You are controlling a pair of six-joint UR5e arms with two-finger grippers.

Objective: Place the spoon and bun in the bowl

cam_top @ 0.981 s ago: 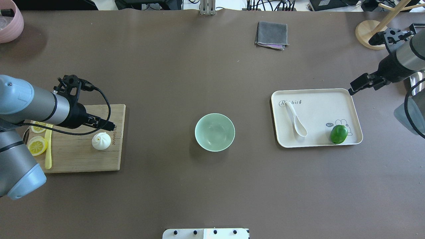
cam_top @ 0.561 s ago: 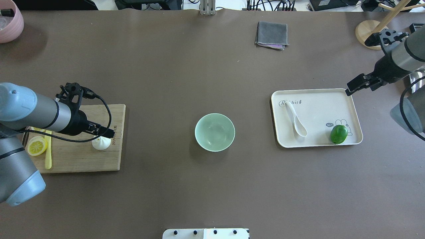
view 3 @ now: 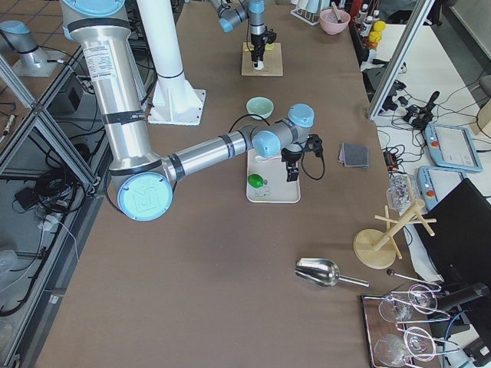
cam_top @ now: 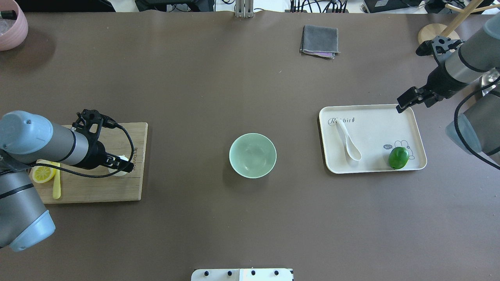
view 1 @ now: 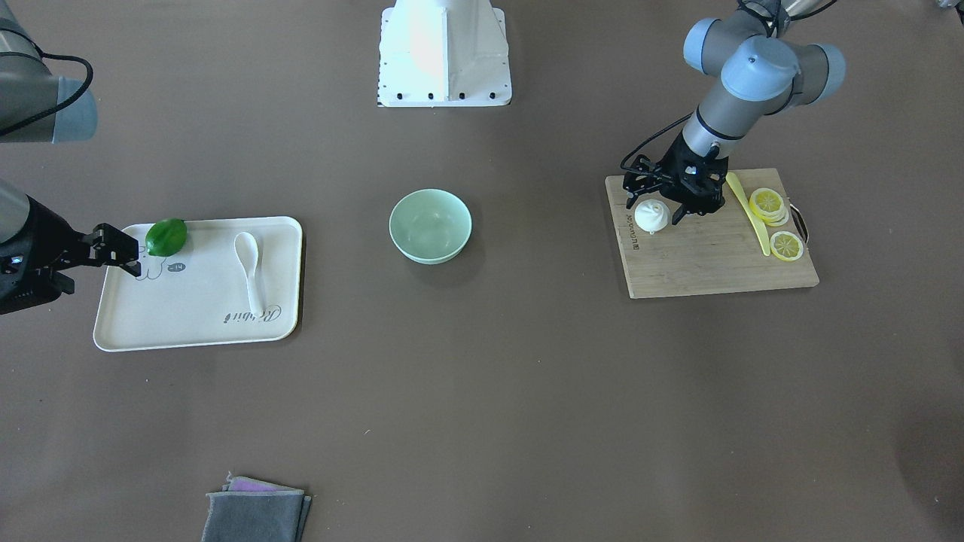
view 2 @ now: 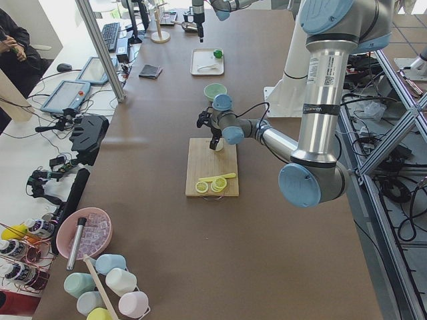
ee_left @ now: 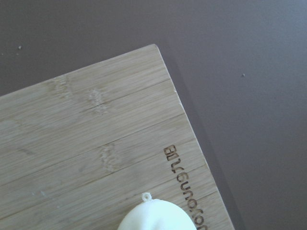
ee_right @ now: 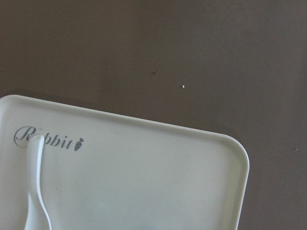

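The white pleated bun point(view 1: 652, 216) sits on the wooden cutting board point(cam_top: 90, 187) at the table's left. My left gripper point(view 1: 663, 207) is open and low over the bun, its fingers on either side of it. The bun is mostly hidden under the gripper in the overhead view point(cam_top: 118, 173) and shows at the bottom edge of the left wrist view point(ee_left: 152, 218). The white spoon point(cam_top: 347, 142) lies on the cream tray point(cam_top: 375, 117) at the right. My right gripper point(cam_top: 404, 104) is open and empty above the tray's far right corner. The mint-green bowl point(cam_top: 252, 155) stands empty at the centre.
A green lime point(cam_top: 398, 157) lies in the tray's near right corner. Lemon slices point(cam_top: 43, 173) and a yellow knife point(cam_top: 57, 185) lie on the board's left part. A grey cloth point(cam_top: 319, 41), a pink bowl point(cam_top: 11, 23) and a wooden stand point(cam_top: 433, 39) sit along the far edge.
My left gripper has moved toward the near edge and come down over the bun, now covering it. My right gripper has moved left and slightly down, to the tray's far right corner.
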